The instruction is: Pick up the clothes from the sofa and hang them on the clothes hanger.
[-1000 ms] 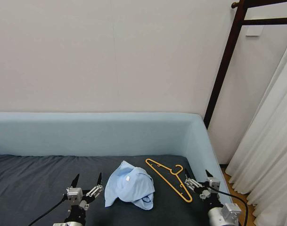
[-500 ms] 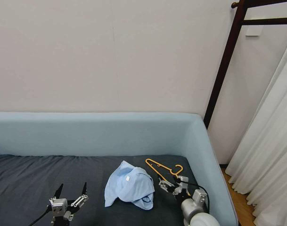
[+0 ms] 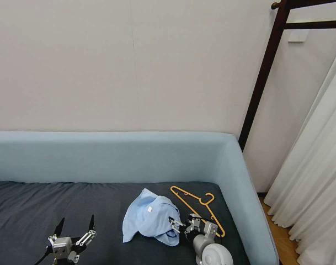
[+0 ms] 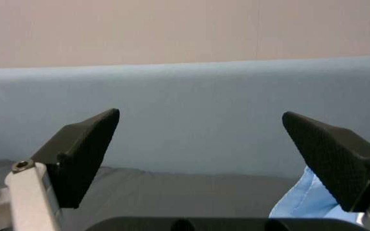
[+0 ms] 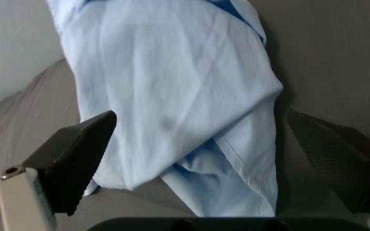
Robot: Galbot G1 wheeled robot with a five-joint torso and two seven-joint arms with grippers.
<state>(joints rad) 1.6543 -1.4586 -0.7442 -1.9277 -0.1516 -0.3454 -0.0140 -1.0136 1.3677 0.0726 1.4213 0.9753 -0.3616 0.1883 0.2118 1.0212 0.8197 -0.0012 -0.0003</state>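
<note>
1. We see the light blue garment (image 3: 151, 216) lying crumpled on the dark seat of the sofa (image 3: 112, 157), at the lower centre of the head view.
2. The orange hanger (image 3: 196, 205) lies flat on the seat just right of the garment, near the sofa's right arm. We cannot tell whether the two touch.
3. Our right gripper (image 3: 184, 222) is at the bottom of the head view, right of centre, at the garment's lower right edge. Its fingers are spread wide and hold nothing. In the right wrist view the pale blue cloth fills the space between the two dark fingers, with grey seat fabric on both sides.
4. Our left gripper (image 3: 76, 222) is at the lower left of the head view over bare seat, well apart from the garment. It is also wide open and empty. Its wrist view faces the sofa's blue backrest, with a corner of the cloth at the lower right.
5. A dark wooden rack (image 3: 264, 72) stands at the upper right beside a white curtain (image 3: 316, 182).
</note>
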